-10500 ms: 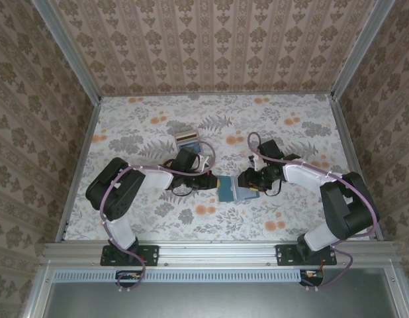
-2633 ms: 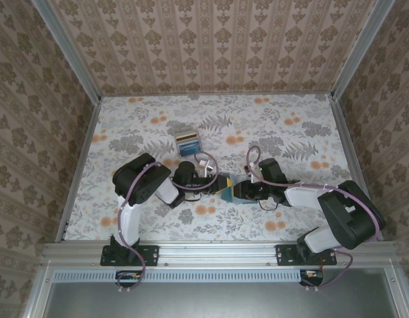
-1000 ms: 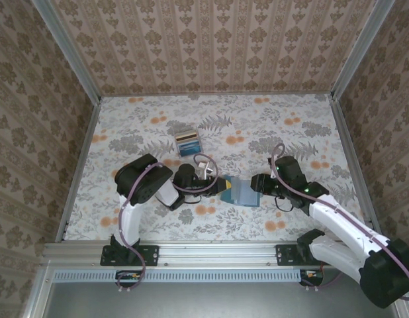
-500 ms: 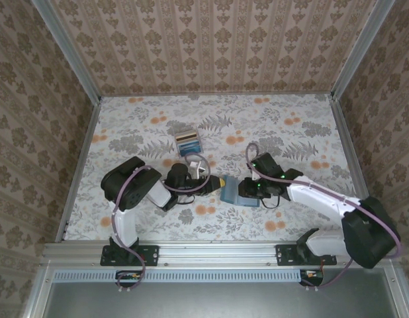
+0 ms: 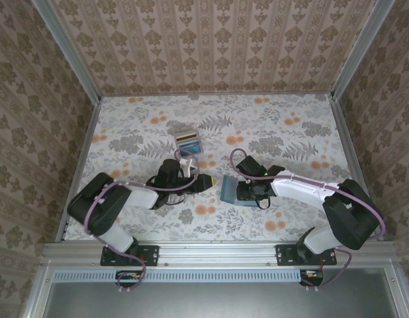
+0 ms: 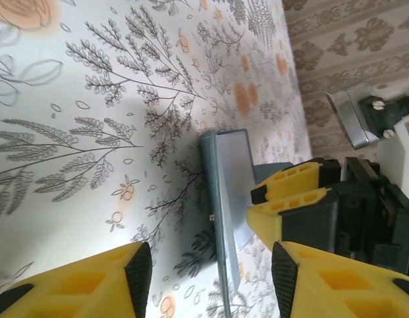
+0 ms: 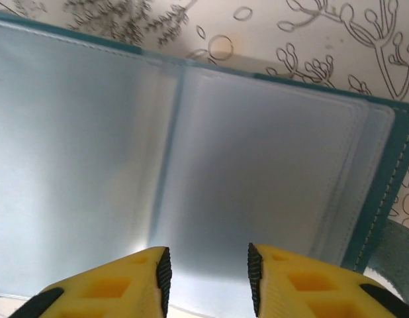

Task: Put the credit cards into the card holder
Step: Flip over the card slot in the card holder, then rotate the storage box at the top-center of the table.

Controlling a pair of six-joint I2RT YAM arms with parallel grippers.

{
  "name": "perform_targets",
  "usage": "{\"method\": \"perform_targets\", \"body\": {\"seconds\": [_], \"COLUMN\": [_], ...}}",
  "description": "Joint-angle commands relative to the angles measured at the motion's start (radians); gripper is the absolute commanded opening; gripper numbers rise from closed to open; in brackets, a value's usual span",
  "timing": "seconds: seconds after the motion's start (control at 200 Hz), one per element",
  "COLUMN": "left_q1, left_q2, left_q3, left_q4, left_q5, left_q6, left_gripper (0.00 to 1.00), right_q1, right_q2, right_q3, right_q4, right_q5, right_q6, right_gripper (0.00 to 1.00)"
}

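Just ahead of the left gripper [image 5: 208, 180] the card holder [image 5: 227, 190] lies spread open on the flowered table [image 5: 290, 132], its near edge a short way off the fingertips and not touching them. That arm reaches out low from its base, elbow folded back toward the left wall, forearm running nearly level with the tabletop and the wrist pointing toward the other arm. Its yellow fingers [image 6: 92, 285] stand parted with nothing between them — in the wrist view the holder's teal cover shows edge-on beyond the gap. The right gripper [image 5: 246, 192] hangs directly over the holder. That arm bends sharply at the elbow near the right wall, its white forearm slanting in toward the middle and the wrist tipped down. Its fingers [image 7: 112, 285] are also spread and grasp nothing; beneath and beyond them lie the clear inner pockets, the teal stitched border off to one side. The credit cards [image 5: 187, 138] stand in a small card stand [image 5: 189, 147] on the far side of the left jaws — apart from both grippers.
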Motion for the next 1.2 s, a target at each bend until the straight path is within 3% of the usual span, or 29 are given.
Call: {"method": "perform_targets", "body": {"seconds": [0.0,0.065,0.175,0.305,0.335,0.345,0.36,0.455,0.585,0.71,0.92,0.99,1.195], "left_q1": [0.002,0.002,0.017,0.086,0.100,0.108,0.116,0.171,0.258,0.325,0.428,0.433,0.367], "left_q2": [-0.152,-0.250,-0.381,-0.421,-0.413,-0.409,-0.401,-0.342,-0.219,-0.119,0.019,0.055,0.121], "left_q3": [0.114,0.193,0.292,0.386,0.405,0.411,0.420,0.472,0.556,0.602,0.676,0.683,0.623], "left_q4": [-0.469,-0.679,-0.930,-1.058,-1.083,-1.088,-1.096,-1.116,-1.139,-1.105,-1.035,-0.995,-0.791], "left_q5": [-0.123,-0.184,-0.416,-0.497,-0.508,-0.510,-0.514,-0.509,-0.481,-0.461,-0.368,-0.316,-0.215], "left_q6": [0.178,0.280,0.338,0.397,0.407,0.410,0.414,0.457,0.523,0.513,0.448,0.425,0.330], "left_gripper": [0.56,0.59,0.75,0.90,0.99,1.00,1.00,1.00,1.00,1.00,1.00,0.97,0.90], "right_q1": [-0.001,-0.002,-0.001,-0.006,-0.007,-0.008,-0.009,-0.013,-0.018,-0.047,-0.070,-0.076,-0.084], "right_q2": [-0.056,-0.128,-0.242,-0.362,-0.389,-0.401,-0.412,-0.481,-0.570,-0.599,-0.496,-0.467,-0.428], "right_q3": [-0.025,-0.026,-0.007,0.005,0.003,0.002,0.001,-0.016,-0.098,-0.122,-0.041,-0.026,-0.044], "right_q4": [-0.009,0.002,-0.009,0.001,0.010,0.015,0.021,0.080,0.216,0.245,0.146,0.142,0.186], "right_q5": [0.028,0.039,0.120,0.242,0.269,0.283,0.300,0.386,0.391,0.288,0.205,0.139,0.109], "right_q6": [0.017,0.022,-0.019,-0.058,-0.069,-0.074,-0.077,-0.116,-0.175,-0.173,-0.173,-0.174,-0.127], "right_gripper": [0.40,0.41,0.47,0.73,0.87,0.96,0.99,1.00,1.00,1.00,1.00,1.00,1.00]}}
